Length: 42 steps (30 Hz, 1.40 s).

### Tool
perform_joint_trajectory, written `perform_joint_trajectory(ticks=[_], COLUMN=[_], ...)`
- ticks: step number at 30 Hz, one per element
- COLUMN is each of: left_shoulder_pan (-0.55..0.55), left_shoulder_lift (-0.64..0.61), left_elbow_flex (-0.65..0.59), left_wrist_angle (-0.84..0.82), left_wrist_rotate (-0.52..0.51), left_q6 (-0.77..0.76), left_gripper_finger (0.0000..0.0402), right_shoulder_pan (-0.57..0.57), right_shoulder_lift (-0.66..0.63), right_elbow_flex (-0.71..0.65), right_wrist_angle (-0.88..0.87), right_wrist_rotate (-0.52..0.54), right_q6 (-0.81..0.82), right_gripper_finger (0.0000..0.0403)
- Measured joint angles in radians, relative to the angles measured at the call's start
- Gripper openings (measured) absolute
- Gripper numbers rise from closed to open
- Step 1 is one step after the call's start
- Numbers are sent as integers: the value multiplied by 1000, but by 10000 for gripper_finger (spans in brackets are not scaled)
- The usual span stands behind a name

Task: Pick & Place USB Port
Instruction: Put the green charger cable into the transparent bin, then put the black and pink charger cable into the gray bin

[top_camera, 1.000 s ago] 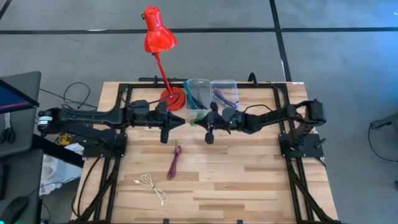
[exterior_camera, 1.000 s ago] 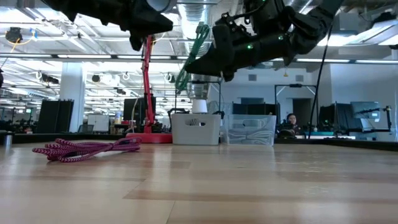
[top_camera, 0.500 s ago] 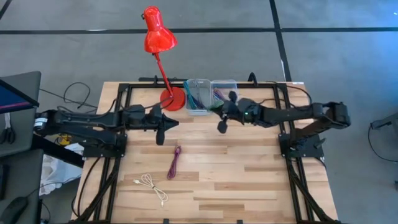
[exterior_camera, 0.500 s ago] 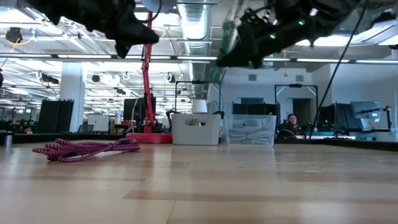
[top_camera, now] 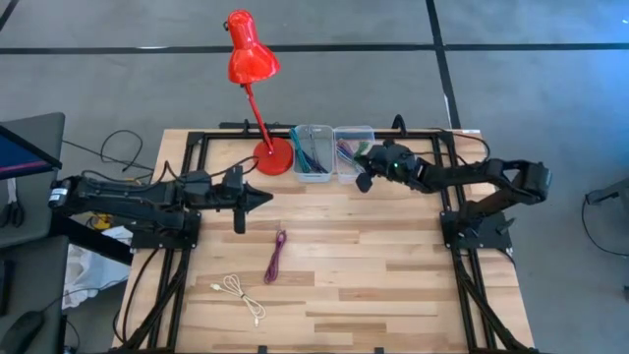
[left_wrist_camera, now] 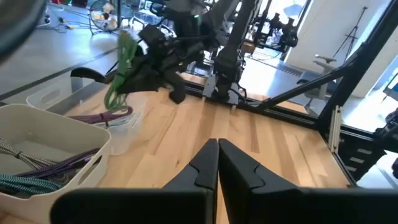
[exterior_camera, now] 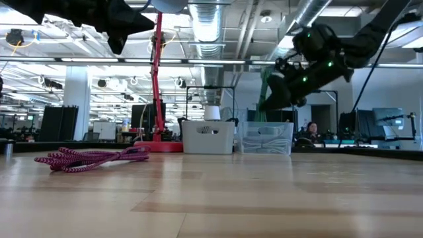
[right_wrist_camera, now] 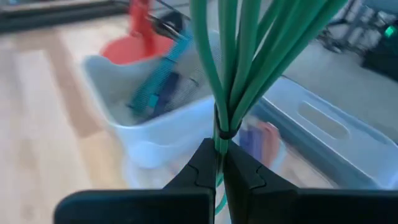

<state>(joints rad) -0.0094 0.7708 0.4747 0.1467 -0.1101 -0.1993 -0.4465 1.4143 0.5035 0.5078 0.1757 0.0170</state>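
Observation:
My right gripper is shut on a coiled green cable and holds it in the air by the clear bin at the table's far side. The white bin beside it holds several cables. A magenta cable and a white cable lie flat on the wooden table. My left gripper is shut on nothing, level, toward the table's left. My right gripper pinches the green cable's bundled strands between its two fingers, just below a dark tie around the bundle. The fingers slant down toward the table's left. The loops droop beyond the fingertips, clear of table and bins.
A red desk lamp stands with its base left of the white bin. A black frame runs round the table's edges. Bare wood lies between the arms and toward the near edge.
My right gripper has carried the green cable from the table's middle toward the far right, to the clear bin, and has tipped further downward. My left gripper has drawn back toward the table's left edge.

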Motion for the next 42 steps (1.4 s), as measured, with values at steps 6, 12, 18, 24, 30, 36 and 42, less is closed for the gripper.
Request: perform_joint_trajectory(ticks=[6,12,18,24,30,36,42], left_shoulder_pan=[-3,-3,-3,-3,-3,-3,-3], left_shoulder_lift=[3,3,3,3,3,3,3], left_elbow_flex=[0,0,0,0,0,0,0], left_wrist_angle=[0,3,6,11,11,11,11], left_wrist_rotate=[-2,-2,-2,-2,-2,-2,-2], left_q6=[0,0,0,0,0,0,0], left_gripper_finger=[6,11,7,10,9,8,12], right_shoulder_pan=[-91,-113,-111,-112,-113,-143,-154], right_shoulder_lift=[90,154,155,95,9,-102,-203], right_elbow_flex=[1,2,2,1,1,2,2], right_wrist_angle=[36,68,79,83,80,63,-23], right_wrist_rotate=[-103,-152,-153,-153,-152,-149,-150], right_q6=[53,95,97,97,81,81,81], right_gripper_finger=[0,7,61,99,128,140,134])
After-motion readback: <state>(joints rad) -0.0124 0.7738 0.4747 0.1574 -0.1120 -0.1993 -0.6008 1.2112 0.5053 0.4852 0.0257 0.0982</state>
